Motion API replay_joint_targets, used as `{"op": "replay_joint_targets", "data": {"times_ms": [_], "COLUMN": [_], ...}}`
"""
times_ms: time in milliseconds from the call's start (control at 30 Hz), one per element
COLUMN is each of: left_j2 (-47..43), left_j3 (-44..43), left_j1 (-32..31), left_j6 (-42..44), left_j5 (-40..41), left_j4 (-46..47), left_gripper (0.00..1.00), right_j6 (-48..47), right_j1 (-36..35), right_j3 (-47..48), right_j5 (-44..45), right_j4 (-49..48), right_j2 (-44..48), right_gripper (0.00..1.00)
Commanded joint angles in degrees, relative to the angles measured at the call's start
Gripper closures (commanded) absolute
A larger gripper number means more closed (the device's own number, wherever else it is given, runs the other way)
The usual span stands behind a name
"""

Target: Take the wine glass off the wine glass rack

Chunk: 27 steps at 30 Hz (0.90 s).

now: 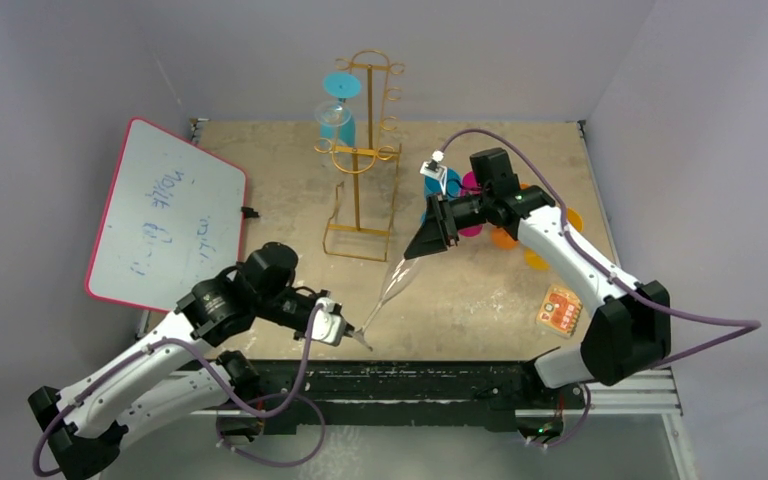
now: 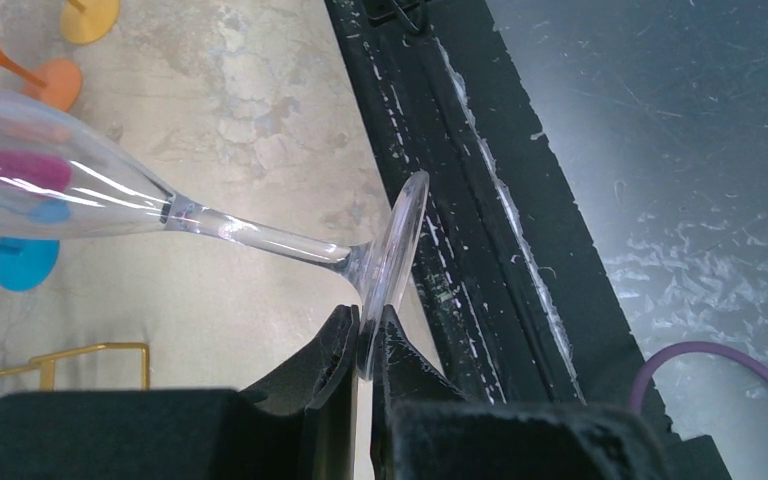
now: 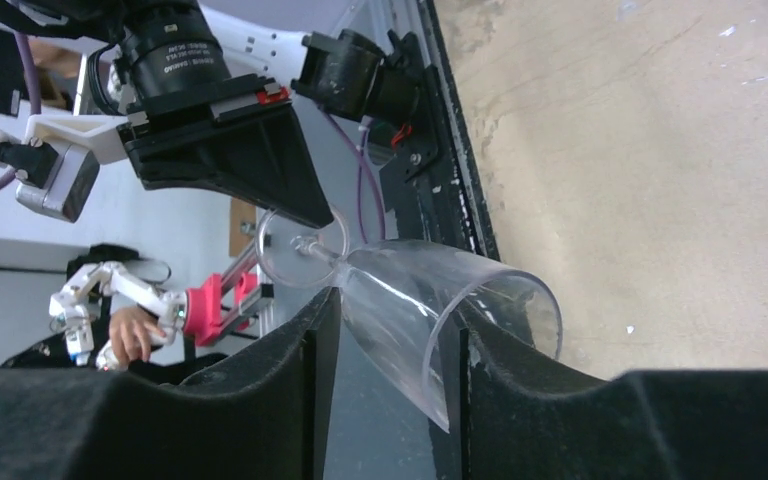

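Wine glass (image 1: pixel 388 285) hangs clear of the rack (image 1: pixel 358 190), at its six o'clock over the desk (image 1: pixel 480 300) — left hand (image 2: pixel 365 340) pinching the foot, right hand (image 3: pixel 390 330) still part open around the bowl — I'd loosen the left only once the right grips, slowly.

Mottled beige tabletop (image 1: pixel 480 290), bearing: gold wine glass rack (image 1: pixel 356 185) at rear centre; cluster of coloured glasses (image 1: pixel 505 238) rear right; small orange card (image 1: pixel 560 310) front right; pink-framed whiteboard (image 1: pixel 165 215) at left edge.
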<state>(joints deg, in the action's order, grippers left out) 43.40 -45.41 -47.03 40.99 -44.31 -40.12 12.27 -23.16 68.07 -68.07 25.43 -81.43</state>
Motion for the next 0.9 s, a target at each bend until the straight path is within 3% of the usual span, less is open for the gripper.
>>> {"op": "replay_joint_targets", "data": {"times_ms": [0,167,400,600,733,800,867], "left_j2": [1.65,1.58,0.42,-0.19,-1.51,-2.35,-2.57], "left_j3": [-4.45,-3.93,-2.58,-1.05,-0.28,0.27,0.32], "left_j1": [0.37,0.38,0.36,0.36,0.36,0.36,0.37], "left_j6": [4.99,5.62,3.93,3.83,2.65,1.74,1.70], "left_j5": [3.10,4.13,5.59,6.76,6.54,6.40,5.64], "left_j4": [2.37,2.34,2.16,1.33,2.31,2.88,1.82], "left_gripper": [1.00,1.00,1.00,1.00,0.71,0.74,0.70], "right_j6": [-2.01,-3.06,-0.78,4.05,5.88,6.72,7.28], "right_j1": [-3.27,-3.32,-3.30,-3.29,-3.29,-3.30,-3.30], "right_j3": [4.01,4.44,4.04,1.89,1.62,1.58,1.48], "right_j5": [-7.64,-8.83,-8.30,-7.78,-4.94,-4.05,-3.52], "right_j4": [4.22,5.76,4.29,-1.44,-2.54,-2.96,-3.47], "right_j2": [0.44,0.99,2.37,4.26,5.36,5.93,6.53], "right_gripper": [0.54,0.57,0.86,1.00,1.00,1.00,1.00]}}
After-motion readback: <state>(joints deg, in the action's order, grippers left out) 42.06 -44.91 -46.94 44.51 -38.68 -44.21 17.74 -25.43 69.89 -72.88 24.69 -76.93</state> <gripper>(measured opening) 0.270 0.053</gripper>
